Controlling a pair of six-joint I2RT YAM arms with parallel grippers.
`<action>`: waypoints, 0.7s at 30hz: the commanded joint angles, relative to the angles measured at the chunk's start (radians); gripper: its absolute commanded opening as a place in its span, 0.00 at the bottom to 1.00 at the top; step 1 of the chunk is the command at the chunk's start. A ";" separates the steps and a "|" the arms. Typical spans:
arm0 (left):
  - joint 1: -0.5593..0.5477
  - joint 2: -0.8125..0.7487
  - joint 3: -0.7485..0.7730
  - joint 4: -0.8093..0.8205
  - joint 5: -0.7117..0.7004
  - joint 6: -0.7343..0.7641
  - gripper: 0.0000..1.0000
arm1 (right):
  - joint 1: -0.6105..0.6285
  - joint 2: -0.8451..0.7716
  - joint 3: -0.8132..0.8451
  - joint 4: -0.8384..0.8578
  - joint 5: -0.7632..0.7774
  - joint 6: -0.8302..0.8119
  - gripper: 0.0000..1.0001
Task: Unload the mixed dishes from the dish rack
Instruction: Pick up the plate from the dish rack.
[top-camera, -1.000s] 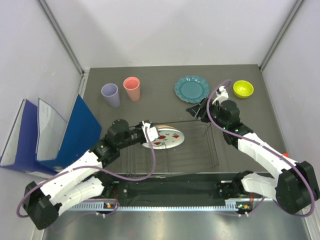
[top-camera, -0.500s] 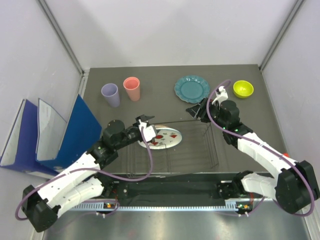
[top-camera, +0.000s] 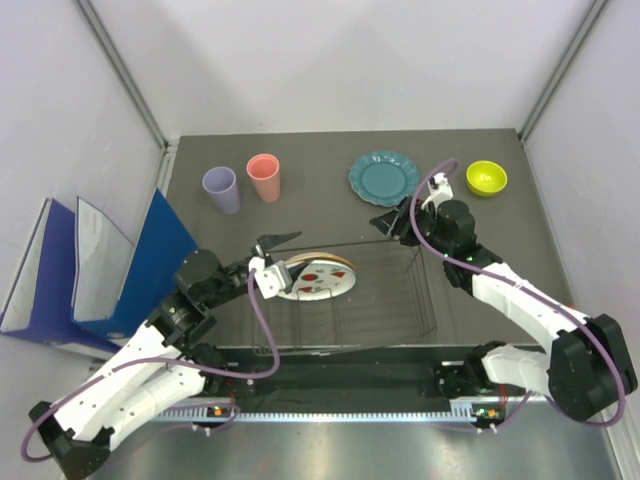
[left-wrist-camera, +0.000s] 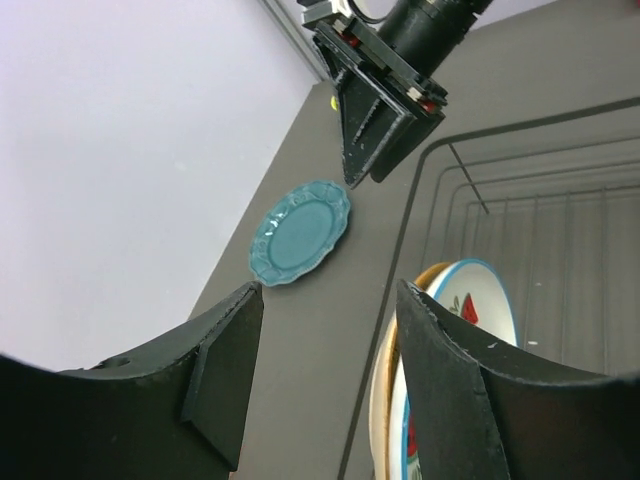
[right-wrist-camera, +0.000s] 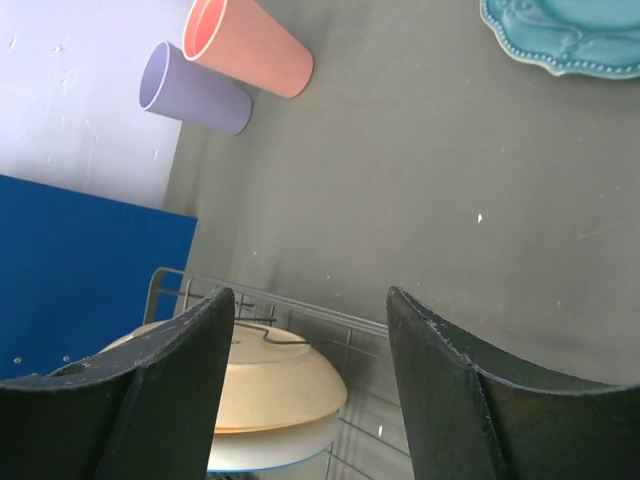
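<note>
Left pincer (top-camera: 277, 257) withdrawn, open; white plate (top-camera: 318, 281) seemingly in rack (top-camera: 426, 300).

White-shelled left arm (top-camera: 140, 350) and right arm (top-camera: 520, 300), black joints, purple cables (top-camera: 258, 315), black wedge fingers (left-wrist-camera: 455, 390); base rail (top-camera: 340, 380) at six o'clock

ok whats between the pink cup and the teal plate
Nothing: only bare dark tabletop lies between the salmon-pink cup and the teal scalloped plate, as seen in the top external view.
</note>
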 joint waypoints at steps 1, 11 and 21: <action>0.001 -0.019 -0.015 -0.057 0.028 -0.015 0.61 | 0.009 0.011 -0.006 0.075 -0.021 0.022 0.63; 0.001 -0.019 -0.020 -0.267 0.034 0.062 0.55 | 0.011 0.021 -0.006 0.075 -0.015 0.018 0.62; 0.001 -0.035 -0.121 -0.243 -0.030 0.074 0.54 | 0.011 0.041 -0.012 0.090 -0.021 0.024 0.62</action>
